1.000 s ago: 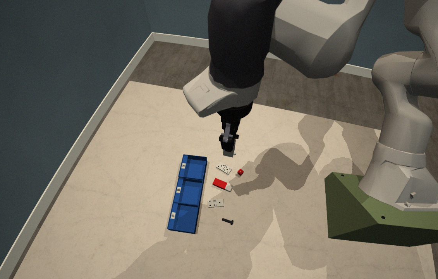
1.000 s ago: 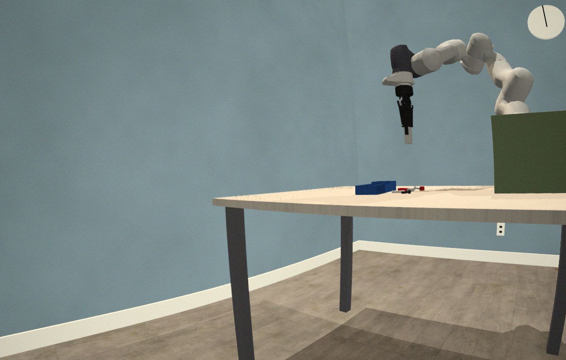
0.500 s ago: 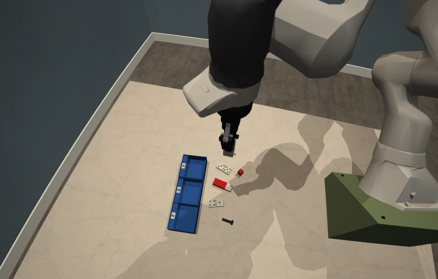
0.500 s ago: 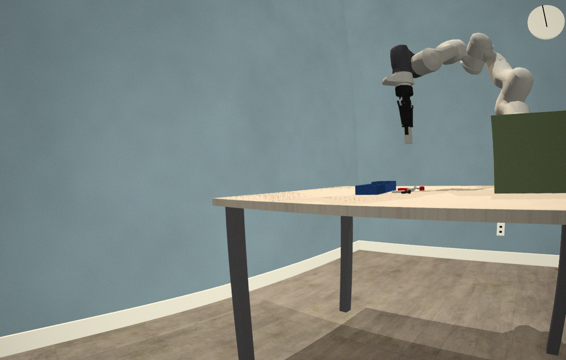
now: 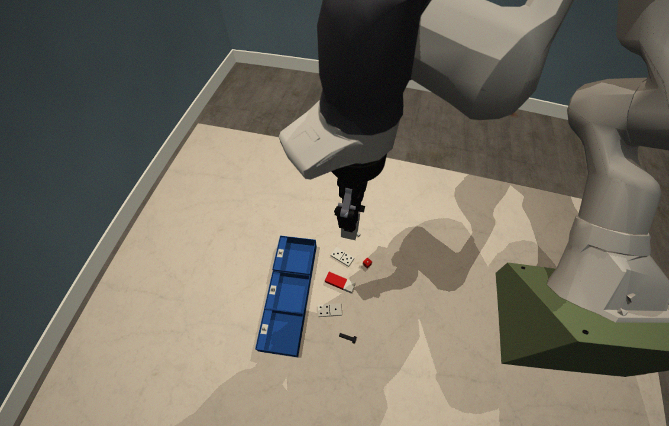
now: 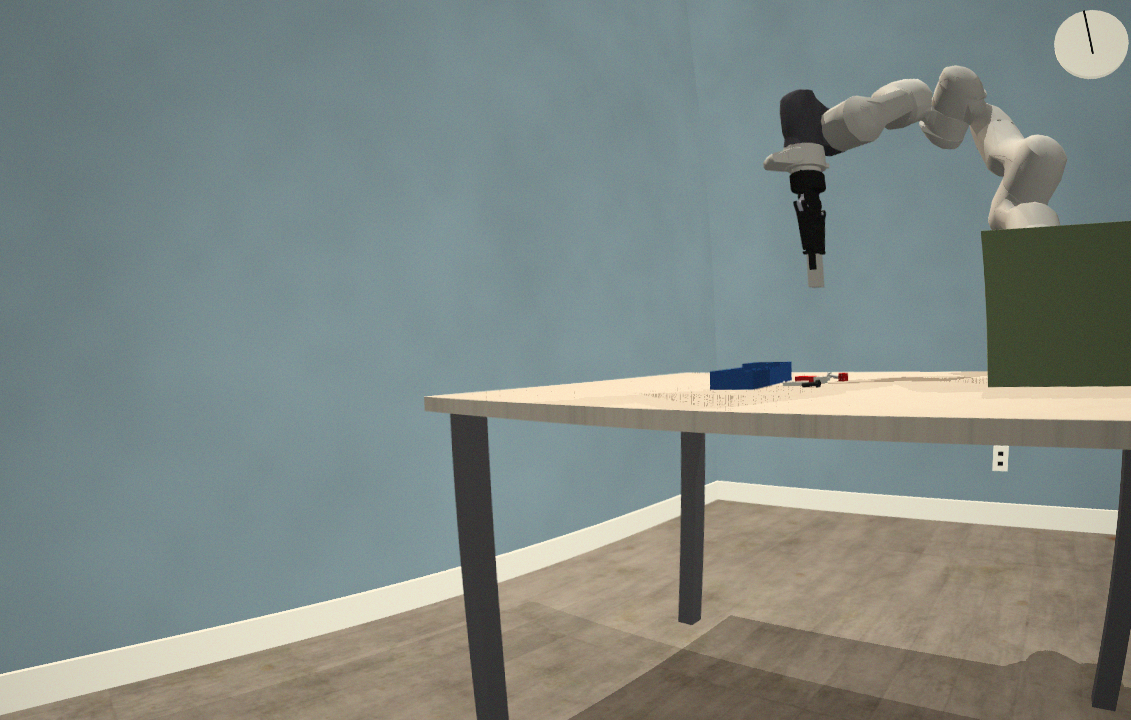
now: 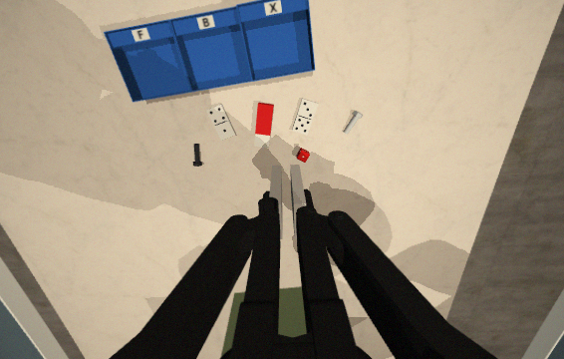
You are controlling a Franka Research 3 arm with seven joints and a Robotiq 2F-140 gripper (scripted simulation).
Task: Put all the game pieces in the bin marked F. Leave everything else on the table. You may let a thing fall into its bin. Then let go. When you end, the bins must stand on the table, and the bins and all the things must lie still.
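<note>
We have the gripper (image 7: pixel 285 179) high above the table (image 6: pixel 820 416), fingers nearly together with nothing between them. In the wrist view, three joined blue bins sit at the top of the frame: bin F (image 7: pixel 149 65) leftmost, bin B (image 7: pixel 214 52) in the middle, bin X (image 7: pixel 279 42) on the right, all showing bare floors. Just below them, in a row on the table: left domino (image 7: pixel 221 121), red eraser (image 7: pixel 264 120), right domino (image 7: pixel 305 116), silver bolt (image 7: pixel 352 122). Red die (image 7: pixel 303 155) lies below the right domino, close to the fingertips in frame. Black bolt (image 7: pixel 196 155) sits lower left of the row.
</note>
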